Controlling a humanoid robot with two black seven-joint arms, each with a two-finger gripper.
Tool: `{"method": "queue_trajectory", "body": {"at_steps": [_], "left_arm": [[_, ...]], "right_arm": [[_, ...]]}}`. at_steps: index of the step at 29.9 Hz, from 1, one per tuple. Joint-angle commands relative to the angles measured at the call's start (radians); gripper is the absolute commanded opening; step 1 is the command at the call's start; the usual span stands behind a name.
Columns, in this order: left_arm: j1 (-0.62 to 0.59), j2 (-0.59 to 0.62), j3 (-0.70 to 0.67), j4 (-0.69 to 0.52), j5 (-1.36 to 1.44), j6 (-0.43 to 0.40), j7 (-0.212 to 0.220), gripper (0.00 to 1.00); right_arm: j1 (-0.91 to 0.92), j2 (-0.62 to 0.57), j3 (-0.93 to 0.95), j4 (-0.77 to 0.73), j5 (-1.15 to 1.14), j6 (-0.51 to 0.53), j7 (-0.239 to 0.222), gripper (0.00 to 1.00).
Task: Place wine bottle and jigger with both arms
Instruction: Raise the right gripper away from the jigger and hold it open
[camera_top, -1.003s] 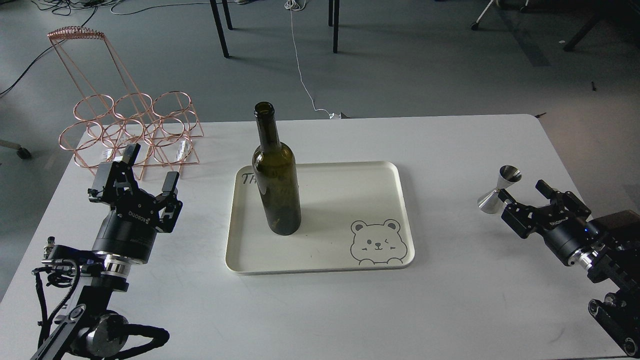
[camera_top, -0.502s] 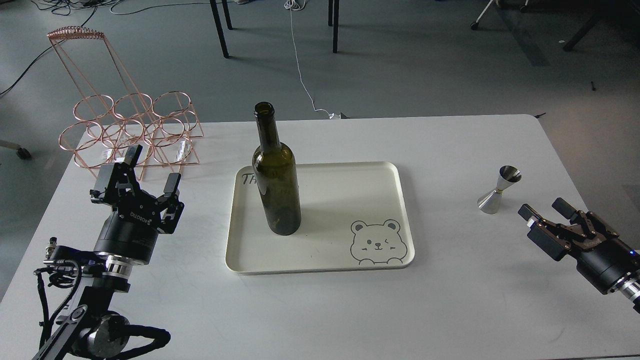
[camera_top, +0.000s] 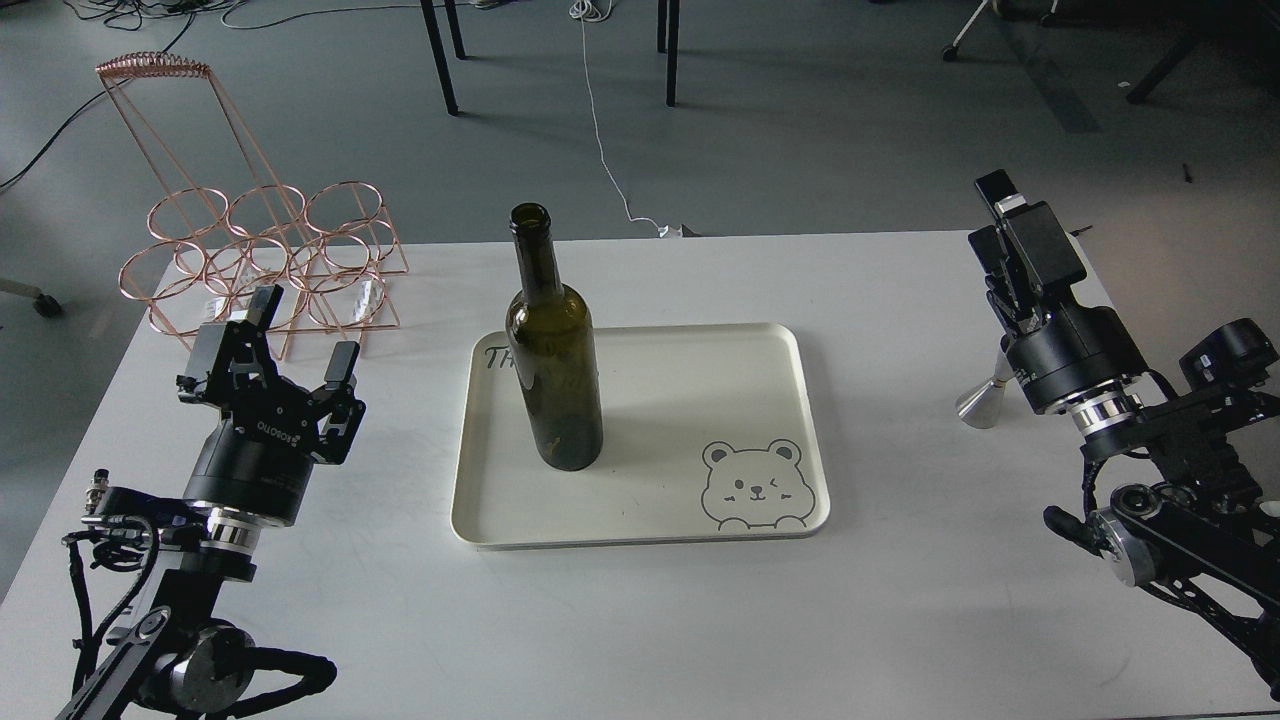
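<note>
Right hand (camera_top: 1000, 215) now raised, partly hiding jigger (camera_top: 983, 402)

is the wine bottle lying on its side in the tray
No, the wine bottle stands upright on the left part of the cream tray, its open mouth at the top.

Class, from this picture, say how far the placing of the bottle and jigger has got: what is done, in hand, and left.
Done: the bottle stands upright on the tray. In hand: nothing; the left gripper is open and empty, the right gripper raised. Left: the jigger sits on the table, outside the tray.
</note>
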Motion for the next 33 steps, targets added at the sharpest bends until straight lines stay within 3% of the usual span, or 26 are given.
{"method": "queue_trajectory", "body": {"at_steps": [1, 3, 6, 12, 15, 21, 27, 33], "left_arm": [[-0.001, 0.007, -0.002, -0.012, 0.005, 0.000, -0.001, 0.98], [-0.001, 0.027, -0.002, -0.025, 0.026, -0.001, -0.006, 0.98], [-0.001, 0.076, -0.002, -0.040, 0.066, -0.006, -0.065, 0.98], [-0.015, 0.162, -0.003, -0.054, 0.103, -0.027, -0.065, 0.98], [-0.037, 0.180, -0.002, -0.064, 0.204, -0.027, -0.065, 0.98], [-0.063, 0.249, -0.006, -0.095, 0.642, -0.027, -0.065, 0.98], [-0.118, 0.413, -0.036, -0.144, 0.972, -0.021, -0.065, 0.98], [-0.247, 0.554, -0.020, -0.216, 1.006, -0.014, -0.065, 0.98]], "right_arm": [[0.039, 0.137, 0.024, -0.050, 0.158, 0.086, 0.000, 0.99], [0.030, 0.194, 0.050, -0.110, 0.182, 0.142, 0.000, 0.99], [0.003, 0.221, 0.064, -0.214, 0.183, 0.295, -0.013, 0.99], [-0.009, 0.219, 0.151, -0.405, 0.186, 0.761, -0.021, 0.99], [-0.015, 0.240, 0.220, -0.477, 0.208, 0.911, -0.057, 0.99], [-0.113, 0.355, 0.358, -0.525, 0.221, 0.914, -0.133, 0.99], [-0.138, 0.380, 0.365, -0.526, 0.216, 0.914, -0.133, 0.99], [-0.138, 0.379, 0.365, -0.529, 0.207, 0.914, -0.128, 0.99]]}}
